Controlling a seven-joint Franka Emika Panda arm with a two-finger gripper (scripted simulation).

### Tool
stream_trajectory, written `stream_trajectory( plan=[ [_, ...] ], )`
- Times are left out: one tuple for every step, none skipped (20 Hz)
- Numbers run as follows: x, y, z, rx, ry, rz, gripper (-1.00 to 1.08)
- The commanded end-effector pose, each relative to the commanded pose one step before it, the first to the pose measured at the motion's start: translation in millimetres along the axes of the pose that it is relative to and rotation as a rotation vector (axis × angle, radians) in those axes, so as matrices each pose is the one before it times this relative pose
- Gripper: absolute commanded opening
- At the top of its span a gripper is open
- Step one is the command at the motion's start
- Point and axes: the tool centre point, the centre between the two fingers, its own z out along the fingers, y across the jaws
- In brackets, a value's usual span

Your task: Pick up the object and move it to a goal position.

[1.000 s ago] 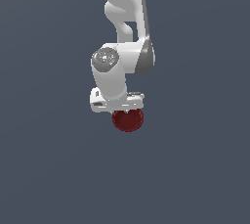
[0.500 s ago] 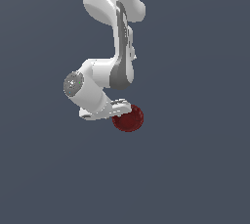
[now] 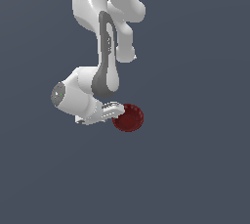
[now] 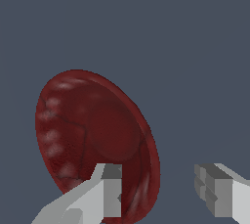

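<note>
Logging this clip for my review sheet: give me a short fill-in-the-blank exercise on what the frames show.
1. The bowl is dark ___ in colour.
2. In the exterior view, the bowl sits at the tip of the tool, on that view's ___ side of it.
3. In the wrist view, ___ tool fingers show, with a wide gap between them.
Missing words: red; right; two.

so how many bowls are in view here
1. The dark red bowl sits at the gripper tip in the exterior view; one finger overlaps its rim in the wrist view. No others show.
</note>
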Motion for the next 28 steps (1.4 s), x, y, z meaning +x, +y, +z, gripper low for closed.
stream_trajectory(
  plan=[
    [0.47,1.81,1.2,0.02077,0.00152,-0.00646,0.28],
    [0.02,0.52,0.23,0.00402,0.00034,-0.00095,0.28],
    [0.01,0.32,0.14,0.0025,0.00022,-0.0006,0.28],
    [0.01,0.09,0.05,0.00067,0.00006,-0.00016,0.28],
    [-0.36,0.18,-0.23,-0.00488,-0.00051,0.00262,0.28],
    [0.0,0.0,0.42,0.0,0.0,0.0,0.28],
    [0.01,0.01,1.26,0.0,0.0,0.0,0.28],
    [0.02,-0.04,2.1,0.00061,0.00006,-0.00032,0.28],
    [0.01,-0.04,2.94,0.00061,0.00005,-0.00031,0.28],
    [-0.02,-0.04,3.77,0.00062,0.00004,-0.00031,0.28],
    [-0.06,-0.04,4.61,0.00062,0.00003,-0.0003,0.28],
    [-0.1,-0.05,4.6,0.00062,0.00002,-0.0003,0.28],
    [-0.11,-0.05,3.77,0.00063,0.00001,-0.00029,0.28],
    [-0.11,-0.01,2.9,0.0,0.0,0.0,0.28],
    [-0.08,-0.05,2.11,0.00063,-0.00001,-0.00028,0.28],
    [-0.06,-0.01,1.24,0.0,0.0,0.0,0.28],
    [-0.02,0.0,0.41,0.0,0.0,0.0,0.28],
    [0.0,0.0,0.0,0.0,0.0,0.0,-1.0],
    [0.0,0.0,0.0,0.0,0.0,0.0,-1.0],
    [0.0,0.0,0.0,0.0,0.0,0.0,-1.0],
    [0.0,0.0,0.0,0.0,0.0,0.0,-1.0],
    [0.0,0.0,0.0,0.0,0.0,0.0,-1.0],
    [0.0,0.0,0.0,0.0,0.0,0.0,-1.0],
    [0.0,0.0,0.0,0.0,0.0,0.0,-1.0],
    [0.0,0.0,0.0,0.0,0.0,0.0,-1.0],
    [0.0,0.0,0.0,0.0,0.0,0.0,-1.0],
    [0.0,0.0,0.0,0.0,0.0,0.0,-1.0],
    [-0.2,0.06,-0.16,0.0,0.0,0.0,-1.0]
  ],
)
